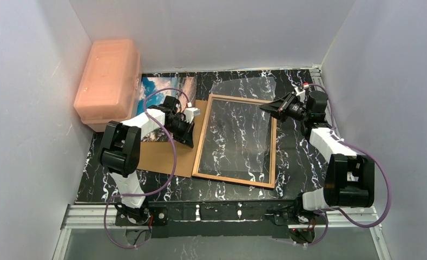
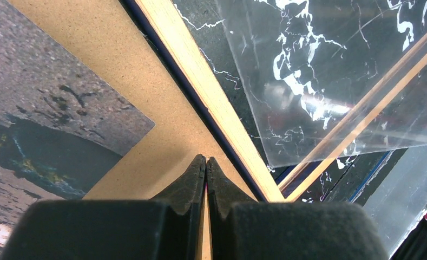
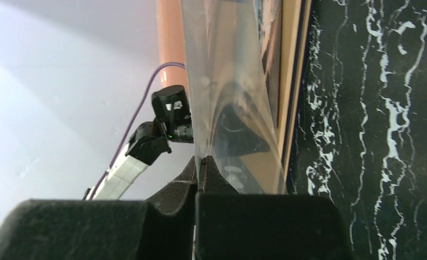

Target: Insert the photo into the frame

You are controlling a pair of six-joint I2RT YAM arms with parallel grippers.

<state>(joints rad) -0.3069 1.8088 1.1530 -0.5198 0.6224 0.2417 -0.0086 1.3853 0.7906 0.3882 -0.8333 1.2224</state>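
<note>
The frame [image 1: 232, 180] lies rear side up in the middle of the table, its wood-brown rails showing [image 2: 200, 81] [image 3: 292, 81]. The photo [image 1: 154, 89] lies at the back left, partly on the brown backing board [image 1: 162, 157], and my left arm covers some of it; its dark print [image 2: 38, 97] fills the left of the left wrist view. My left gripper [image 1: 188, 132] [image 2: 205, 158] hangs shut and empty over the board, just left of the frame's left rail. My right gripper [image 1: 268, 108] [image 3: 203, 160] is shut on an edge of the clear glazing pane [image 1: 243, 89] [image 3: 227, 70], which is lifted and bowed above the frame's far end.
A pink plastic box [image 1: 108, 76] stands against the left wall at the back. White walls close in the black marble table [image 1: 303, 157] on three sides. The backing board [image 2: 130, 70] runs under the frame's left edge.
</note>
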